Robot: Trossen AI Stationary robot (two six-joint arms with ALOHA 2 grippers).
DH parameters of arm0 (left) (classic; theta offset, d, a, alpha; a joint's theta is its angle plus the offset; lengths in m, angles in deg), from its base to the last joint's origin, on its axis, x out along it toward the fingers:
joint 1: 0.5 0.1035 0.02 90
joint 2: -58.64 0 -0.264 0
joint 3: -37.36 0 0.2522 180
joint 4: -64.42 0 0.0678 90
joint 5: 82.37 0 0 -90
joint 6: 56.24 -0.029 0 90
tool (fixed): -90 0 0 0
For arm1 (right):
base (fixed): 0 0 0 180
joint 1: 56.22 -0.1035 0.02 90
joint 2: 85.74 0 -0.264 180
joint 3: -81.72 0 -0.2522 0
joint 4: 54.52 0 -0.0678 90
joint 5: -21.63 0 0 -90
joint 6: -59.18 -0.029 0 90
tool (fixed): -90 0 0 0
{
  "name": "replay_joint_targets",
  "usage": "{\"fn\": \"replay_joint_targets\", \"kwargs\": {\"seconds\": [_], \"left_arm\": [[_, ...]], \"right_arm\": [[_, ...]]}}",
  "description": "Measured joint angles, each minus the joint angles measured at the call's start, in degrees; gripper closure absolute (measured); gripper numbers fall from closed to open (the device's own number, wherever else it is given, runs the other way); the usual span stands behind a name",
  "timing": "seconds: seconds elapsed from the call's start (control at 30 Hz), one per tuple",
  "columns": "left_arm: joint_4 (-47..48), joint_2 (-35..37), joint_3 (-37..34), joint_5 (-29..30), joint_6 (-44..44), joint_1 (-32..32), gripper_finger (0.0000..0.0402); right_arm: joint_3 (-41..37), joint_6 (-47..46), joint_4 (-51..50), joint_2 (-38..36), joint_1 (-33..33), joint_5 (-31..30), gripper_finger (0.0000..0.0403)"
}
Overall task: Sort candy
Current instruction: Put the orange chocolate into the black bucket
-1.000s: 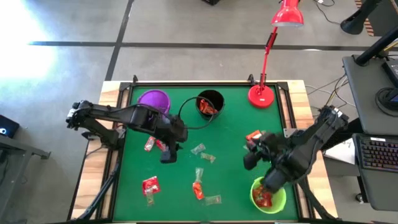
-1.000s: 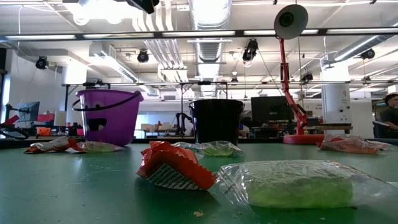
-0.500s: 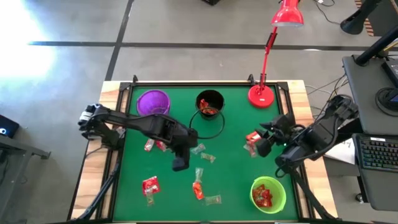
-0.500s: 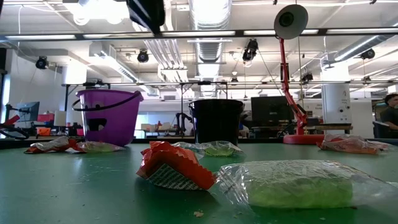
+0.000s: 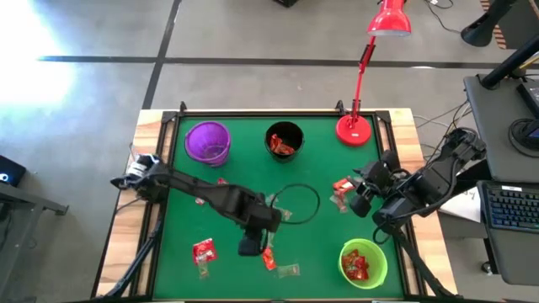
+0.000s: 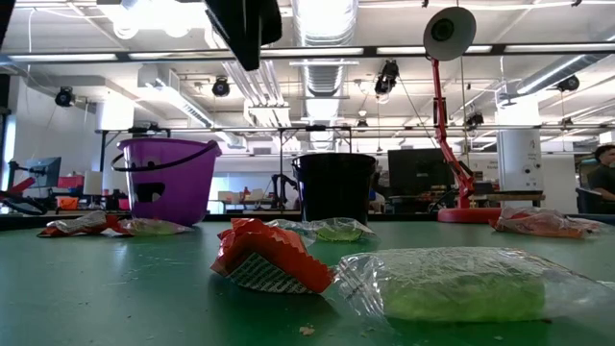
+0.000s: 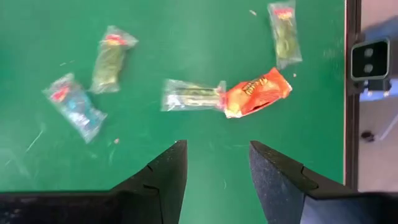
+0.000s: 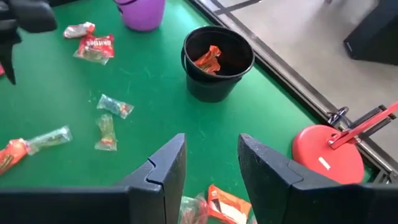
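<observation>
Since a second ago the left gripper (image 5: 250,246) has swung toward the table's (image 5: 312,244) near edge, fingers apart and empty over an orange candy (image 7: 256,92). Reaching step; next, descend and close. Right gripper (image 5: 364,204), also parted and empty, hovers near the right edge.

Left end effector (image 5: 251,245) fingers apart, facing down, right end effector (image 5: 360,202) fingers apart, raised

Table mat (image 5: 320,168): plain green, pale wood border. Purple cup (image 5: 207,140) at 11 o'clock. Black cup (image 5: 284,140) at 12, orange-red wrappers inside. Lime-green cup (image 5: 363,262) at 5, red wrappers inside. Lamp (image 5: 354,129): red. Candy (image 7: 256,92): orange-red, yellow lettering; others clear, greenish, red-tipped; red pack with white marks (image 5: 203,250) at 7. Arms dark.
</observation>
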Motion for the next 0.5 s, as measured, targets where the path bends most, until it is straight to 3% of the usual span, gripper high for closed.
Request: {"fn": "replay_joint_targets", "kwargs": {"seconds": [0.23,0.5], "left_arm": [[0.5,-6.0,5.9,2.7,-5.6,-3.2,0.0247],[4.4,-11.1,9.7,3.9,-19.4,-4.9,0.0247]], "right_arm": [[0.0,-2.5,0.0,-2.2,0.0,-0.1,0.0263],[0.0,-10.2,0.0,-5.3,0.6,-0.3,0.0266]]}}
